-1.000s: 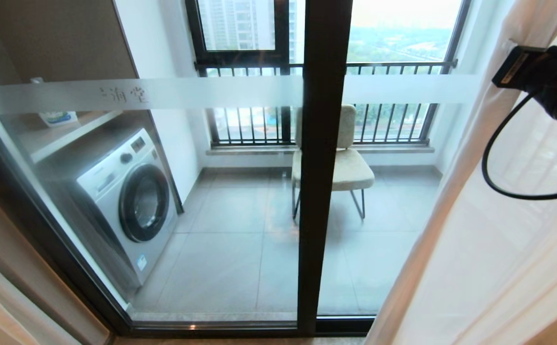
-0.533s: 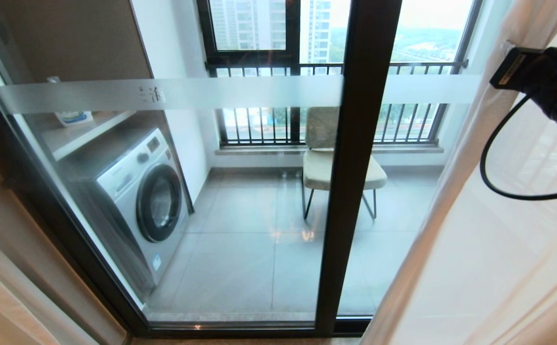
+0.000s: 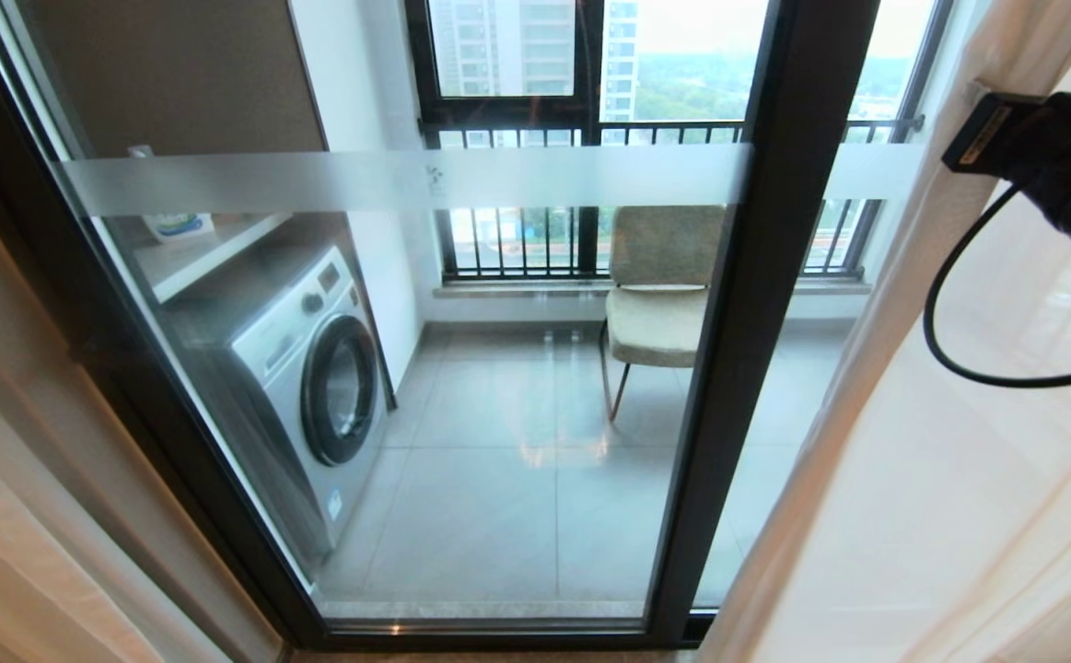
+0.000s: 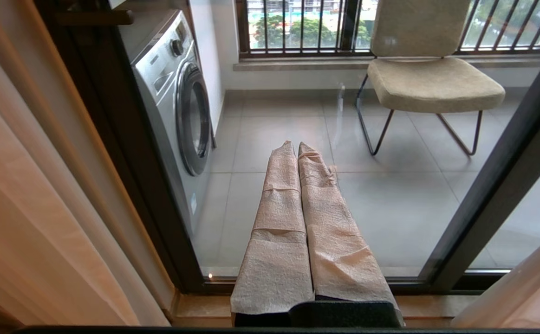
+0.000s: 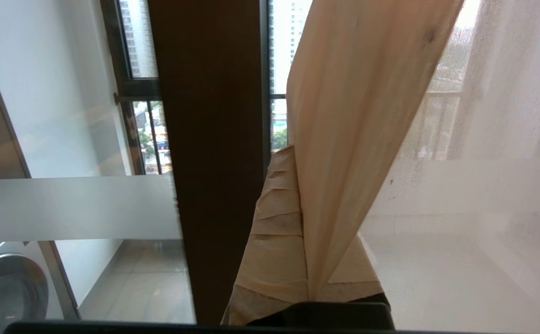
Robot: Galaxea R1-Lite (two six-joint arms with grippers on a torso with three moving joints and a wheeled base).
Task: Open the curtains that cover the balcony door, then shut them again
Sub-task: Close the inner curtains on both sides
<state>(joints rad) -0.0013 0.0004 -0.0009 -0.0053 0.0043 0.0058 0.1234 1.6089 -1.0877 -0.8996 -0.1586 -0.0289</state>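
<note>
The right pincer (image 5: pixel 297 222) clenches the sheer curtain's (image 5: pixel 353 116) edge at frame right beside the balcony door (image 3: pixel 756 368); the left pincer (image 4: pixel 297 153) hangs clenched, empty.

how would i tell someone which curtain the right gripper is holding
Start at the glass balcony door with its dark frame. To its right hang the curtains; the right gripper is shut on the front edge of the sheer one. It is white and see-through, unlike the opaque beige drape at the left.
</note>
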